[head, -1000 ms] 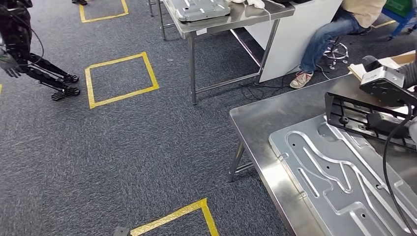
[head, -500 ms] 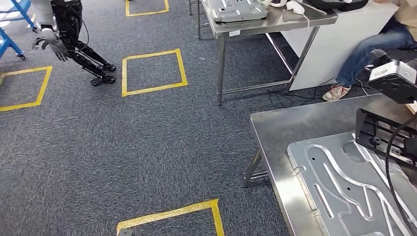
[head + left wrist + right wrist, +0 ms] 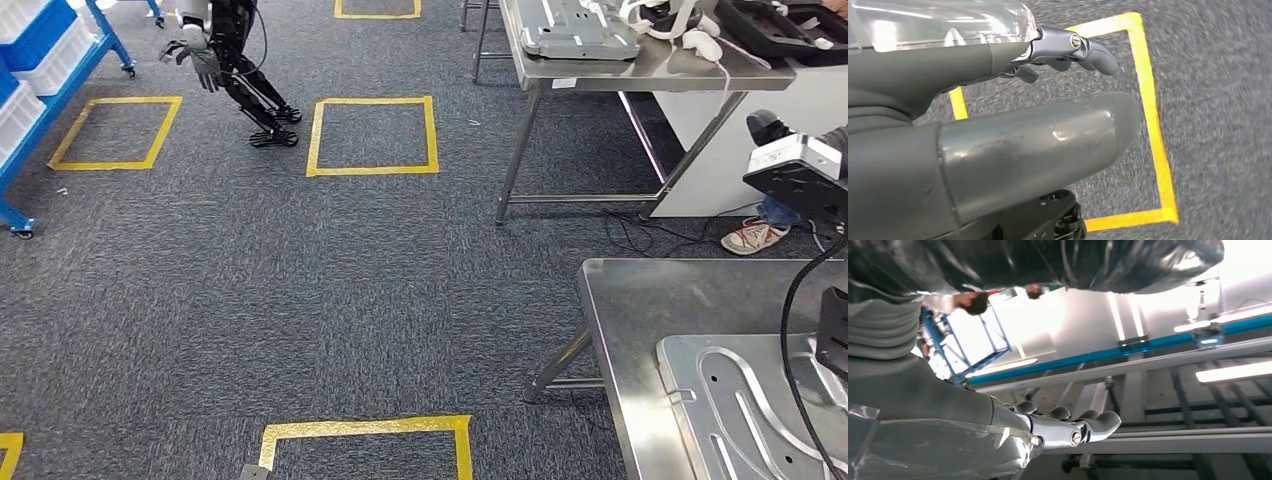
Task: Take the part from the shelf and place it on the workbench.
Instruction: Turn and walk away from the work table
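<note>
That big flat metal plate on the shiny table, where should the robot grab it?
Probably by its raised rim, along the edge nearest the carpet side of the table. The metal plate lies flat, so nothing sticks up to hold; the grip would have to come in low from the side and hook that rim. It looks wide, so one grip may not be enough. A black cable crosses it.

Grey carpet (image 3: 300, 300); yellow taped squares (image 3: 372, 136); steel tables (image 3: 640, 60).

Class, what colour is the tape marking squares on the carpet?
Yellow tape squares on dark grey carpet, clearest in the head view.
</note>
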Robot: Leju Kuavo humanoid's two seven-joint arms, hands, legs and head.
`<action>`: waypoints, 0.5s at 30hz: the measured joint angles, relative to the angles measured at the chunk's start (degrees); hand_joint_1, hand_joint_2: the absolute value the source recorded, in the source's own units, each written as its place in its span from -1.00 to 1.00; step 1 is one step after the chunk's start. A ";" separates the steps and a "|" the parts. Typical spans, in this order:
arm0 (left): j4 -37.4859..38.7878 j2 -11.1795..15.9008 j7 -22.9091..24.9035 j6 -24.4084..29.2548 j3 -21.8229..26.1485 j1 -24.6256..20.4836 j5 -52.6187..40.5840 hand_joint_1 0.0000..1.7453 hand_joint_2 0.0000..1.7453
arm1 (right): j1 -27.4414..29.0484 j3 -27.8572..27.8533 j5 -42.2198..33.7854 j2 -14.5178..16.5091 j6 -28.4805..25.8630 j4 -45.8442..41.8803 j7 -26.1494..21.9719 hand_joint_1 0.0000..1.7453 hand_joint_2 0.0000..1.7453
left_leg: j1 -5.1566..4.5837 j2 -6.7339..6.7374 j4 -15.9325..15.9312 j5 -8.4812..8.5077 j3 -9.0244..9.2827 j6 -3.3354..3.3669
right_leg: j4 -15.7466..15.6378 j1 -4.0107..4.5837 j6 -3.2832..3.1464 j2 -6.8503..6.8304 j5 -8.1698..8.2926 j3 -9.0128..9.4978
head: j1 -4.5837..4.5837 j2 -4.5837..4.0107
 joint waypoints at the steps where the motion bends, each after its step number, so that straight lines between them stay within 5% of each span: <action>1: 0.01 -0.05 0.11 0.05 0.00 0.01 -0.17 -1.00 -1.00 | 0.00 0.00 0.00 0.01 -0.01 -0.09 0.00 -1.00 -1.00 | 0.06 -0.73 0.19 -0.09 -0.06 -0.11 | -3.93 -0.10 -0.15 1.15 2.04 1.70 | 0.01 0.00; 4: 0.02 -0.16 0.62 0.18 -0.05 0.03 -1.05 -1.00 -1.00 | 0.37 0.01 0.16 0.21 -0.03 -0.40 0.00 -1.00 -1.00 | 0.25 -2.75 0.70 0.00 -0.92 -0.88 | -10.57 -0.20 -0.38 4.38 4.15 4.35 | 0.02 0.00; 6: 0.02 -0.13 1.13 0.30 -0.15 0.32 -1.76 -1.00 -1.00 | 0.92 0.03 0.38 0.49 -0.14 -0.67 -0.13 -1.00 -1.00 | 0.43 -3.92 0.60 0.24 -1.32 -1.59 | -10.92 -0.16 -0.69 3.40 4.23 4.54 | 0.01 0.00; 7: 0.02 -0.09 1.40 0.49 -0.19 0.57 -2.03 -1.00 -1.00 | 1.32 0.04 0.45 0.69 -0.26 -0.91 -0.30 -1.00 -1.00 | 0.32 -3.37 0.92 0.00 -1.47 -1.88 | -11.21 -0.23 -0.96 2.66 4.31 4.83 | 0.00 0.00; 9: 0.02 0.08 1.74 1.02 -0.23 0.91 -2.17 -1.00 -1.00 | 2.27 0.04 0.53 1.04 -0.63 -1.37 -0.81 -1.00 -1.00 | 0.08 -0.16 4.40 -2.19 -3.02 -2.38 | -11.75 -0.29 -1.62 1.02 4.41 5.39 | -0.14 0.00; 10: 0.02 0.17 1.81 1.30 -0.23 1.00 -2.17 -1.00 -1.00 | 2.73 0.04 0.55 1.17 -0.81 -1.55 -1.03 -1.00 -1.00 | 0.07 1.75 7.85 -4.03 -4.64 -2.59 | -11.82 -0.08 -1.86 0.13 4.34 5.57 | -0.18 0.00; 12: 0.02 0.35 1.88 1.68 -0.23 1.06 -2.08 -1.00 -1.00 | 3.38 0.04 0.58 1.42 -0.99 -1.67 -1.36 -1.00 -1.00 | 0.34 3.30 15.28 -7.14 -8.28 -2.95 | -11.78 0.20 -2.14 -1.60 4.16 5.66 | -0.24 0.00; 13: 0.02 0.43 1.86 1.79 -0.22 1.13 -1.93 -1.00 -1.00 | 3.61 0.04 0.60 1.59 -1.01 -1.68 -1.47 -1.00 -1.00 | 0.45 3.51 17.12 -7.44 -9.17 -3.06 | -11.75 0.27 -2.18 -2.43 4.07 5.71 | -0.25 0.00; 15: 0.02 0.62 1.73 1.89 -0.18 1.27 -1.51 -1.00 -1.00 | 3.81 0.04 0.63 1.91 -1.02 -1.71 -1.64 -1.00 -1.00 | 0.56 3.96 14.04 -5.03 -7.45 -3.09 | -11.67 0.31 -2.10 -3.89 3.82 5.91 | -0.25 0.00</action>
